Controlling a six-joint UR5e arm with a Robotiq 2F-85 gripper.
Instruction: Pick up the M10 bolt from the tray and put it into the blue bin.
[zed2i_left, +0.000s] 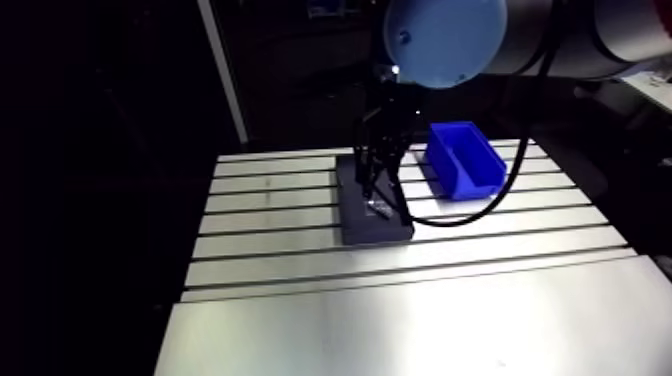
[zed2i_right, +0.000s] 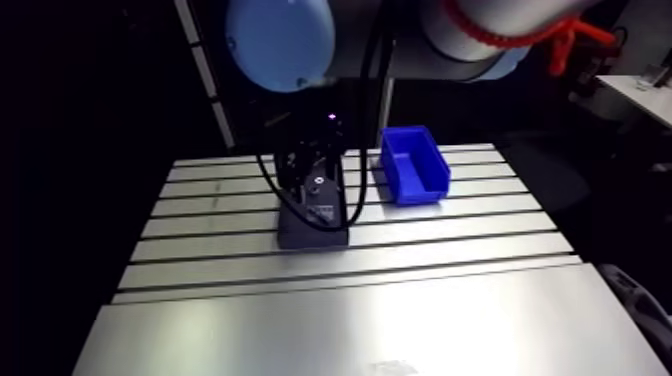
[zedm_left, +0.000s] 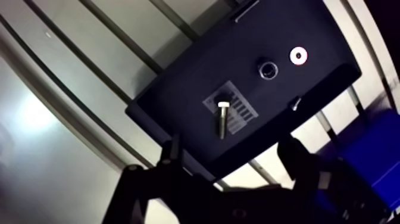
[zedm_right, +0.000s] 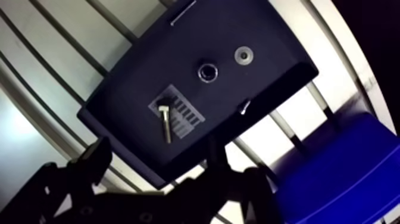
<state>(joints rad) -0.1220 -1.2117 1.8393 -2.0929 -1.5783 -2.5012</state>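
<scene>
Our arm (zed2i_left: 570, 40) comes in from above, with its light-blue joint cap (zed2i_left: 445, 38) nearest the arm view's camera. Below the cap the wrist (zed2i_right: 318, 165) points downward, dark and nearly upright. Our pincer (zedm_left: 232, 143) hangs at its end, pointing down too. In the wrist view its two fingers (zedm_left: 172, 152) stand wide apart with nothing pressed between them. One finger looks narrow and edge-on, the other broader, and their tips sit about level with each other.
</scene>
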